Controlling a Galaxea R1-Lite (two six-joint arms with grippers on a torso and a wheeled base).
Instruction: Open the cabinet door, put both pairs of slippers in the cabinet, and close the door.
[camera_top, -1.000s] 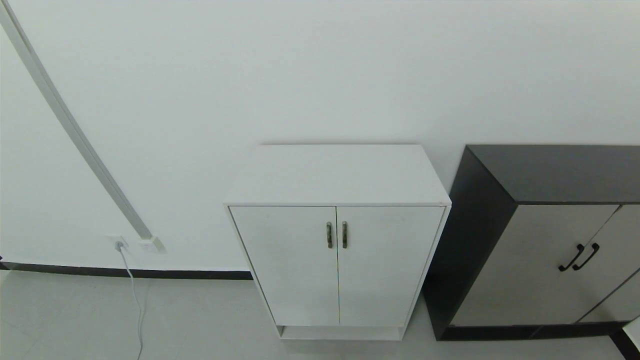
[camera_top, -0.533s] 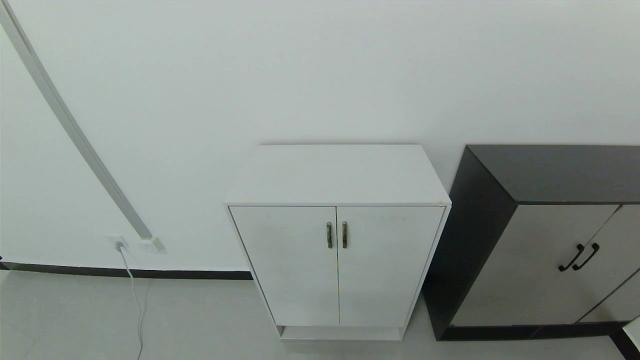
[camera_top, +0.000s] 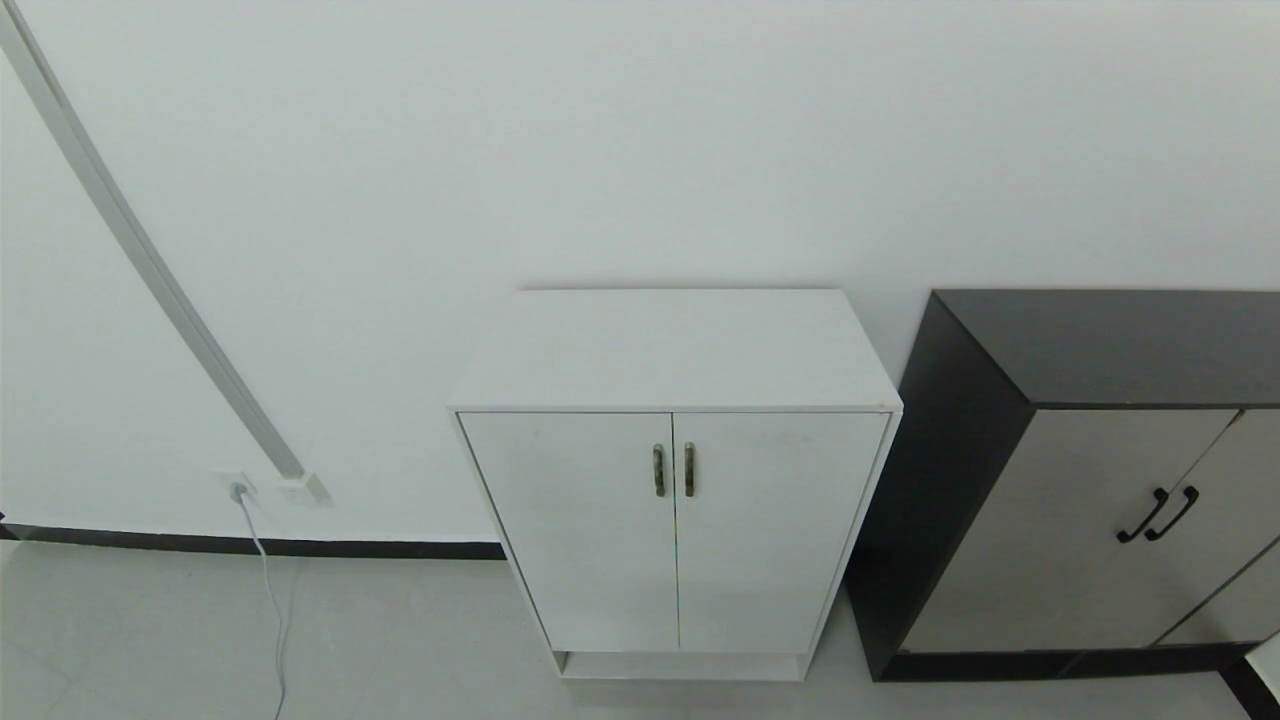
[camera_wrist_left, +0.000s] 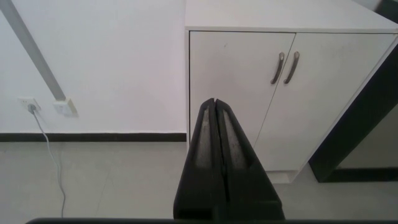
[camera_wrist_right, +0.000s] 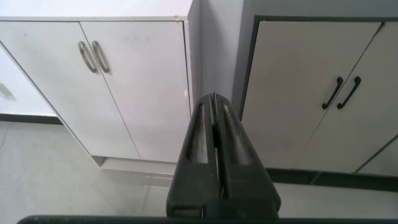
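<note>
— Where is our cabinet (camera_top: 675, 530)?
— Doors shut, with the dark cabinet (camera_top: 1080, 480) just beside it.
— Our grippers?
— We see the left gripper (camera_wrist_left: 214, 104) and right gripper (camera_wrist_right: 213, 98) facing that cabinet, fingers pressed together.

White cabinet (camera_top: 672, 350) against the wall (camera_top: 640, 140), both doors (camera_top: 575, 530) shut, handles (camera_top: 659, 470) paired at the centre seam. Dark cabinet (camera_top: 960, 470) just beside it, right; plugged wall socket (camera_top: 238, 490) left.

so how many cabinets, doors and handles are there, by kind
cabinets: 2 (white cabinet, black cabinet)
doors: 4 (white doors 2, grey doors 2)
handles: 4 (metal handles 2, black handles 2)
total: 10
</note>
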